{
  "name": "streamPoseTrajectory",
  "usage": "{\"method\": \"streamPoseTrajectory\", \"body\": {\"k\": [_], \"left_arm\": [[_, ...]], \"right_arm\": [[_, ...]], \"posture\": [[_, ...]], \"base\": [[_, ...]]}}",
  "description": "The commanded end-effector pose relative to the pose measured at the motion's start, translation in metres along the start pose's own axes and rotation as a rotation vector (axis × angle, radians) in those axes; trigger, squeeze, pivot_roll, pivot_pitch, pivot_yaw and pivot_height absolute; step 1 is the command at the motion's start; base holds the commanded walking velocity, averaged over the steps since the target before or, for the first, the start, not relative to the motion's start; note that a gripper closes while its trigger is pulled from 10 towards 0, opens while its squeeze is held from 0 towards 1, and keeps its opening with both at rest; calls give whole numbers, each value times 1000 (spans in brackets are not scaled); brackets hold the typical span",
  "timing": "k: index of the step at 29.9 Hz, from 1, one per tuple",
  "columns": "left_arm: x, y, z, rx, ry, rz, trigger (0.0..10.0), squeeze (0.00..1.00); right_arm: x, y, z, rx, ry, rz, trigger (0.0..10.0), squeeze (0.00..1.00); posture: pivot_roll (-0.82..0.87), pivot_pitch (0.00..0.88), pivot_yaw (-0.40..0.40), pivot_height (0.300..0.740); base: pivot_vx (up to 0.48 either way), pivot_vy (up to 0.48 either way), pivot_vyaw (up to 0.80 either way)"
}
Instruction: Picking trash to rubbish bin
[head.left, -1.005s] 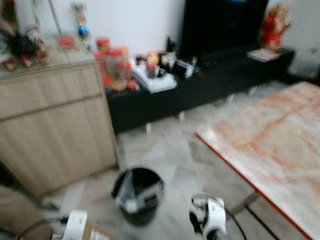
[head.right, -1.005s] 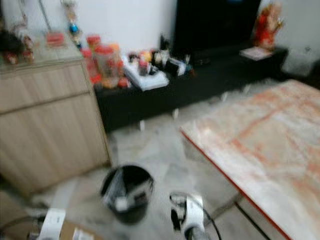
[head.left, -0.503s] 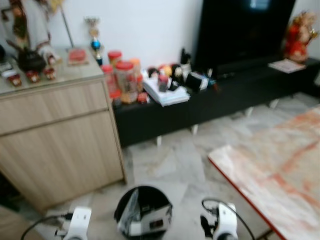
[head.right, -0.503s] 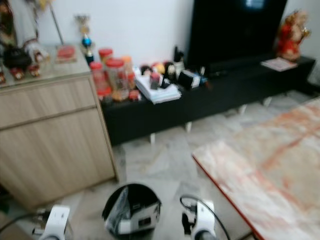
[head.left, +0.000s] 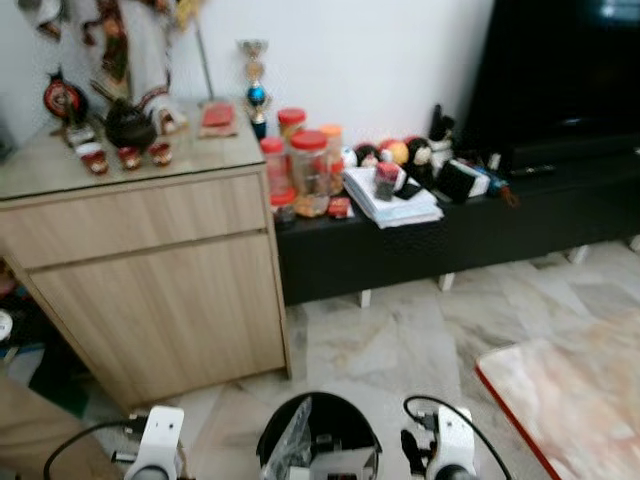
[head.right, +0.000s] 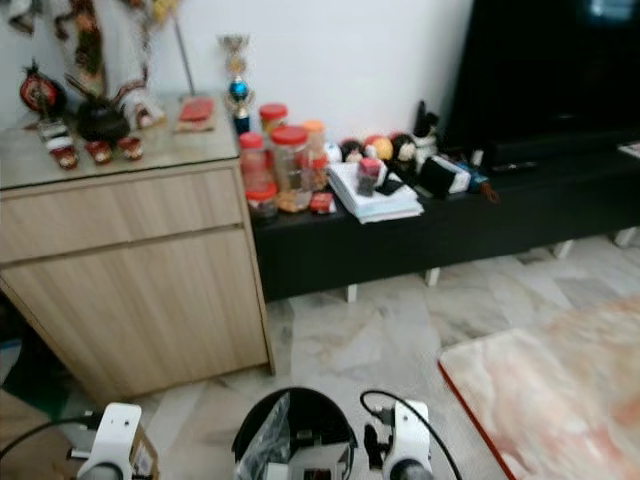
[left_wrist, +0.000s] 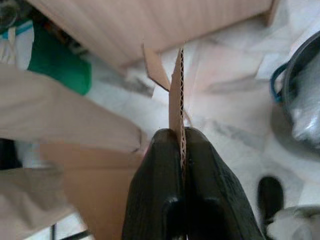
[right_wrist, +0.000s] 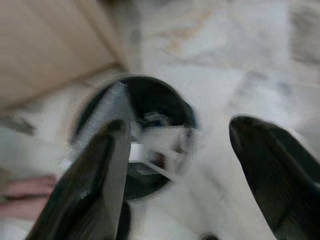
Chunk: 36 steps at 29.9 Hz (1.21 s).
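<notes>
Beside the wooden cabinet, we log our left gripper clamping a corrugated cardboard scrap, right gripper spread and empty above the black rubbish bin; next, seemingly, cardboard binward.

Pale wood, black and marble
Black bin, tan cardboard, light-wood cabinet, black TV bench, red-lidded jars, grey-veined marble floor.

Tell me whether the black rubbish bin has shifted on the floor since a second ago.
Cannot tell. The round black rubbish bin sits lower in the head views now, but the wooden cabinet shifted too, so the camera moved.
</notes>
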<state>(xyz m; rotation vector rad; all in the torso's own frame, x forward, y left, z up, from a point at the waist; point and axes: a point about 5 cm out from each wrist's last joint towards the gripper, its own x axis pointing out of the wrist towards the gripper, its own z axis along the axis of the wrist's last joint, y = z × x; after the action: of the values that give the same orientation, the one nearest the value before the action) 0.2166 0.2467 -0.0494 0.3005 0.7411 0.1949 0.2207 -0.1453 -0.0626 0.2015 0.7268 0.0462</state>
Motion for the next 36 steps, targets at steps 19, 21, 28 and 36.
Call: {"method": "streamPoseTrajectory", "body": {"k": [19, 21, 28, 36], "left_arm": [[2, -5, 11, 5, -42, -12, 10000, 0], [2, -4, 10, 5, -40, -10, 10000, 0], [1, -4, 8, 12, -33, -7, 10000, 0], [2, -4, 10, 13, -39, -8, 10000, 0]], "right_arm": [[-3, -9, -5, -9, 14, -19, 10000, 0], [-4, -9, -6, -10, 14, -15, 10000, 0], [-4, -8, -6, -54, 23, -9, 10000, 0], [-3, -7, -5, -30, 11, -3, 10000, 0]], "posture": [[152, 0, 17, 740], [152, 0, 16, 740], [155, 0, 16, 740], [154, 0, 15, 740]], "base": [[0, 0, 193], [0, 0, 0], [0, 0, 229], [181, 0, 200]]}}
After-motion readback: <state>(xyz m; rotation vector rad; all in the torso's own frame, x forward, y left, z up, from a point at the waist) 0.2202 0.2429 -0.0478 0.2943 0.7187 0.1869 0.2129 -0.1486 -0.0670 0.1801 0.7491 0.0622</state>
